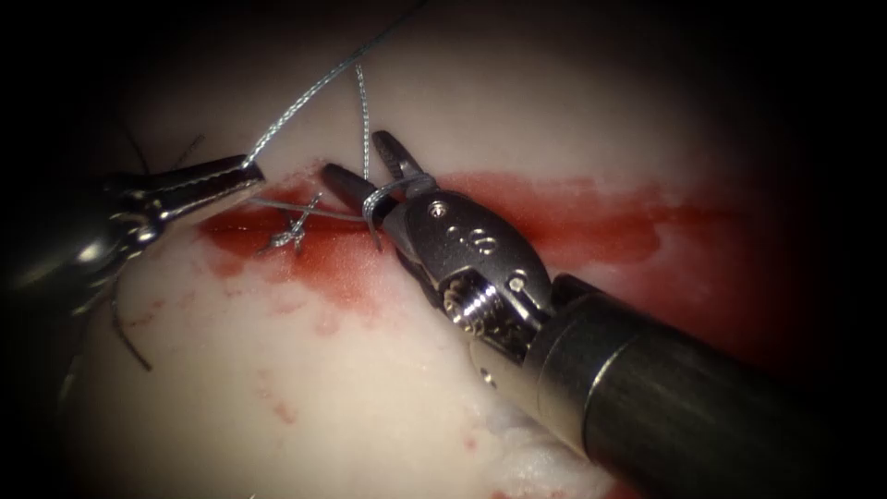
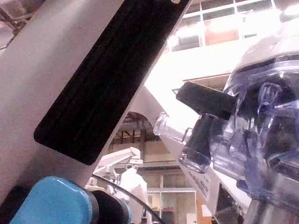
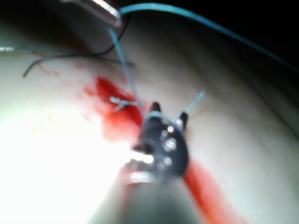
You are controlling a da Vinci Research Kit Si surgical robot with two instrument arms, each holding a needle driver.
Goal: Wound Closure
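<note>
Pale tissue (image 1: pixel 370 397) is lying under both tools, its cut (image 1: pixel 573 217) running as a long red band side to side across the endoscope view and slanting away from the camera in the right wrist view, with red fluid (image 1: pixel 333 268) pooling along it and staining the pale surface just below.

The right arm's tool (image 1: pixel 362 166) is reaching in along a slanting axis from the lower right, its dark shaft and steel wrist lying over the cut and its tips pointing up and to the left. Its two jaws are standing parted in a V just above the cut, clamping nothing, while a loop of thread (image 1: pixel 379 199) is wrapping around the base of the jaws.

The left arm's tool (image 1: pixel 251 172) is lying almost level at the left end of the cut, tip pointing right, jaws clenched on the thread where a strand is climbing away up and to the right.

The thread is showing grey and twisted; one strand is rising straight up between the right tool's jaws, another is running level from the loop toward a small knot (image 1: pixel 294 233) sitting in the cut, between the two tools.

Thin dark cut ends (image 1: pixel 129 337) are lying on the tissue left of the cut.
</note>
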